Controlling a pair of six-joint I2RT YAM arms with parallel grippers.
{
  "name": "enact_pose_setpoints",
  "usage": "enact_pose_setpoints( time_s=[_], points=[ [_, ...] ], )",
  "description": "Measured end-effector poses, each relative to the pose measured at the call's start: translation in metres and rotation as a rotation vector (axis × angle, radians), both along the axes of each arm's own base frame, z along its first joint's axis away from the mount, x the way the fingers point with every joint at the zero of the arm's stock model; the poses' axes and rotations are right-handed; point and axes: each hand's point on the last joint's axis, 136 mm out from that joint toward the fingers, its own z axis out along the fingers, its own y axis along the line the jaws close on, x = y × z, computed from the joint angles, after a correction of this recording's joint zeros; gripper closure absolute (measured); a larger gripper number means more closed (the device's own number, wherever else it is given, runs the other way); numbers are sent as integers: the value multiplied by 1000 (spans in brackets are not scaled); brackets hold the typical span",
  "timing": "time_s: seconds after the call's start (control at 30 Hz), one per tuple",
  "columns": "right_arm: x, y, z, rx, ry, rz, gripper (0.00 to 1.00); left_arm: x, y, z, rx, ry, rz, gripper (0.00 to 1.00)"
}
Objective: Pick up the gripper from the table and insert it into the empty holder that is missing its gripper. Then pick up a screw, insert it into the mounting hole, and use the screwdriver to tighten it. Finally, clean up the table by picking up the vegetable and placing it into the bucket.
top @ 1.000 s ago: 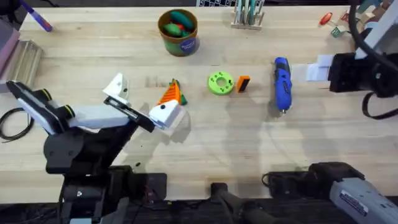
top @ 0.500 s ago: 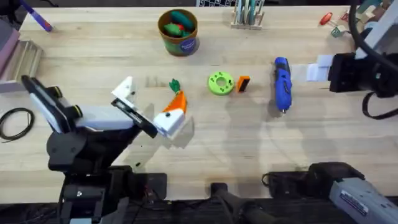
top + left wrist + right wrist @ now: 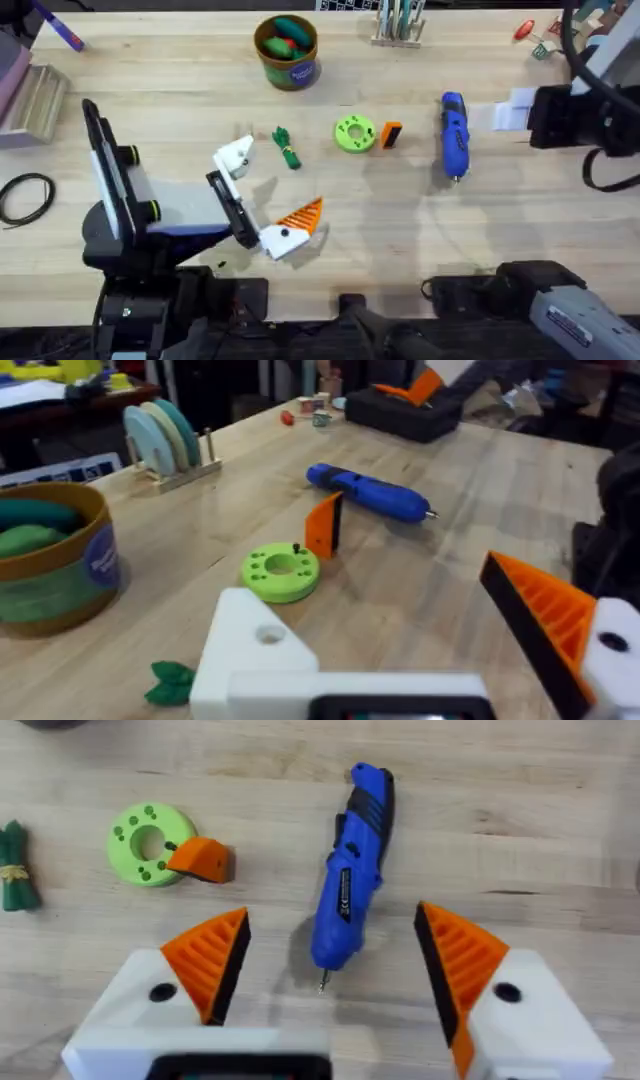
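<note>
The vegetable (image 3: 287,148), a small dark-green bundle, lies on the table; its end also shows low in the left wrist view (image 3: 168,682). My left gripper (image 3: 265,192) is open and empty, a little nearer than the vegetable. The orange-and-black gripper (image 3: 391,134) (image 3: 324,525) rests against a green disc (image 3: 354,133). The blue screwdriver (image 3: 454,135) lies flat, and my right gripper (image 3: 330,965) stands open above its tip end (image 3: 345,890). At the far edge stands the brown bucket (image 3: 287,50). I cannot pick out the holder or a screw.
A rack of round discs (image 3: 398,25) stands at the far edge. A purple pen (image 3: 55,28) and a grey block (image 3: 35,95) are at far left. A black cable loop (image 3: 25,195) lies by the left arm. Small red parts (image 3: 525,30) sit far right.
My left gripper drew back from the vegetable toward the near edge and to the right, and its fingers spread wider. The vegetable stays on the table, now uncovered. The right arm has not moved.
</note>
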Motion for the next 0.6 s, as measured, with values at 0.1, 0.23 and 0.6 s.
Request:
enact_pose_setpoints(
  time_s=[0.1,0.23,0.6],
  points=[
    [0,0,0,0,0,0,10,-5,-3,0,3,-6,-35,15],
    [0,0,0,0,0,0,10,-9,-5,0,-7,8,-62,15],
    [0,0,0,0,0,0,7,-16,-8,-1,-17,25,-102,15]
  ],
)
